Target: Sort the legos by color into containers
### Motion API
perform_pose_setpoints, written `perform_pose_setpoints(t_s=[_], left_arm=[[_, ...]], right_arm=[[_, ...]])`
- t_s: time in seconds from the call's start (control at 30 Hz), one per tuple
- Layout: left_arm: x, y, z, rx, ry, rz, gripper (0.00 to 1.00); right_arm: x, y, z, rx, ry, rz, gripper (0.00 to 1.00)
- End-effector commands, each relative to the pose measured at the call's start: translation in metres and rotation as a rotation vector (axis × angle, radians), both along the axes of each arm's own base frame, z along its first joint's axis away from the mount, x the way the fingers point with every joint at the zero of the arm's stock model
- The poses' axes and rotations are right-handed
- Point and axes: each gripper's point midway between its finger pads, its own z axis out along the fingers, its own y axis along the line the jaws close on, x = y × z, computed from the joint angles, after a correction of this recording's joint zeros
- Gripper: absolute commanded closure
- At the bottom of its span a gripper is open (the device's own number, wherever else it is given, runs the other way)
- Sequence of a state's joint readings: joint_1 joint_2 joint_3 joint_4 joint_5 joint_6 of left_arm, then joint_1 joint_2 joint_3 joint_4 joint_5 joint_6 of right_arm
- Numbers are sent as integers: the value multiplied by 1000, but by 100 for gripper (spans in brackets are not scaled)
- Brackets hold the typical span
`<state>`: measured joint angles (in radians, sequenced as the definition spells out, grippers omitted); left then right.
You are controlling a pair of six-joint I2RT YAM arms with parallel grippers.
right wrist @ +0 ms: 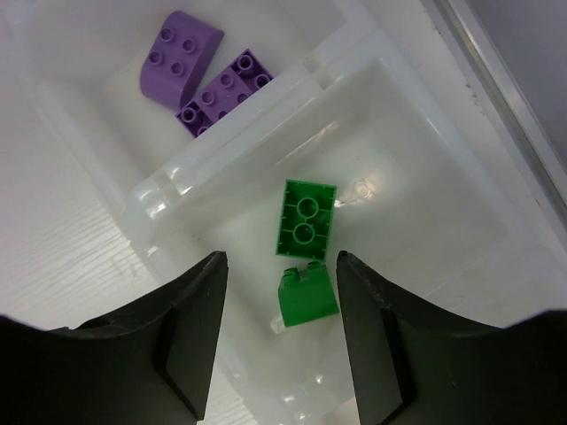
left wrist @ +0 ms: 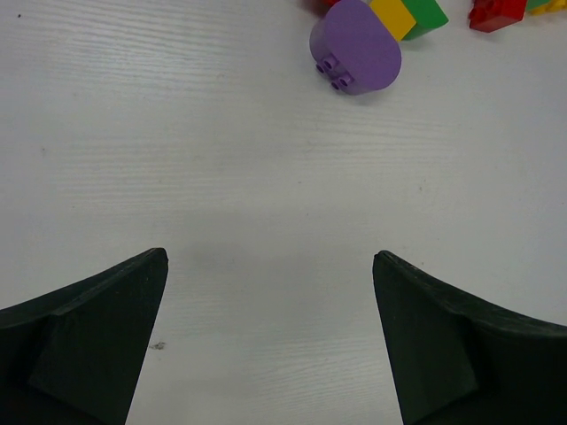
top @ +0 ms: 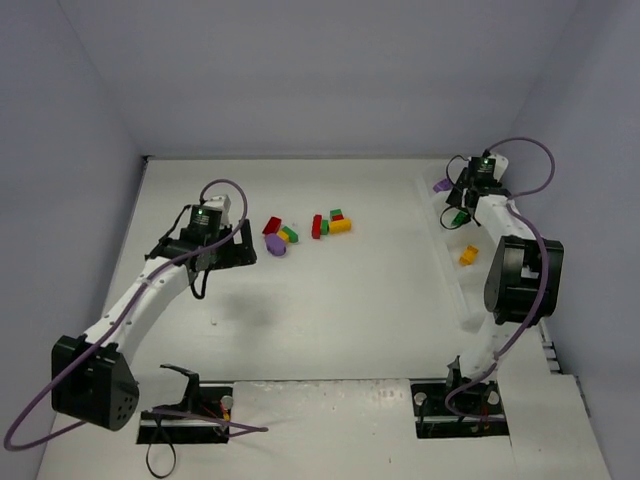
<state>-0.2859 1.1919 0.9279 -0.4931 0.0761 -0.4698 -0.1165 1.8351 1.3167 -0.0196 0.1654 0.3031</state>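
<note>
bins [right wrist: 230,142] hold two green legos [right wrist: 308,217] and two purple legos [right wrist: 180,55]; left end effector [left wrist: 270,257] and right end effector [right wrist: 279,266] gape apart.

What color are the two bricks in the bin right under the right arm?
Both bricks are green, clearest in the right wrist view.

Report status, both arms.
Left gripper open, short of purple brick. Right gripper open over bin, two green bricks inside. Loose legos mid-table. Nothing blocking.

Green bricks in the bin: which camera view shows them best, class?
Right wrist: both green bricks lie large and clear in their compartment. Top external shows only a green speck; left wrist shows neither.
</note>
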Motion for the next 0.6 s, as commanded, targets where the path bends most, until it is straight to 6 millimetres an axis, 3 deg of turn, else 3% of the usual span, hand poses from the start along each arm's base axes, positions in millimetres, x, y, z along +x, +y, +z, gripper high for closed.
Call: perform_pose_setpoints(t_s=[0.0, 0.03, 0.07, 0.17, 0.2, 0.27, 0.3, 0.33, 0.37, 0.4, 0.43, 0.47, 0.53, 0.57], left_arm=[[36, -11, 35, -11, -113, -57, 7], [44, -13, 44, -11, -132, -62, 7], [49, -14, 37, 2, -109, -72, 8], [69, -20, 40, 15, -110, -91, 8], [75, -21, 39, 19, -109, -91, 8], [93, -27, 40, 26, -116, -104, 8], [99, -29, 40, 28, -114, -108, 8], [107, -31, 26, 36, -82, -114, 9], [118, -33, 35, 35, -101, -113, 11], [125, -36, 32, 35, -97, -117, 14], [131, -39, 16, 41, -57, -121, 15], [149, -46, 22, 31, -73, -127, 20], [156, -48, 7, 37, -38, -131, 24], [167, -53, 16, 31, -63, -135, 26]], right_arm=[[10, 11, 70, 37, -183, 39, 51], [8, 19, 74, 60, -194, 52, 50], [4, 25, 72, 78, -193, 65, 50], [-10, 46, 100, 112, -259, 113, 49], [-17, 53, 93, 121, -242, 129, 49], [-26, 70, 105, 121, -268, 172, 48], [-34, 77, 99, 125, -254, 184, 48], [-38, 91, 101, 156, -257, 235, 47], [-44, 105, 108, 164, -275, 275, 47], [-50, 113, 102, 178, -261, 298, 47], [-55, 127, 108, 197, -273, 343, 46], [-65, 140, 104, 218, -263, 389, 46], [-70, 152, 108, 235, -272, 430, 45], [-74, 158, 108, 244, -272, 450, 44]])
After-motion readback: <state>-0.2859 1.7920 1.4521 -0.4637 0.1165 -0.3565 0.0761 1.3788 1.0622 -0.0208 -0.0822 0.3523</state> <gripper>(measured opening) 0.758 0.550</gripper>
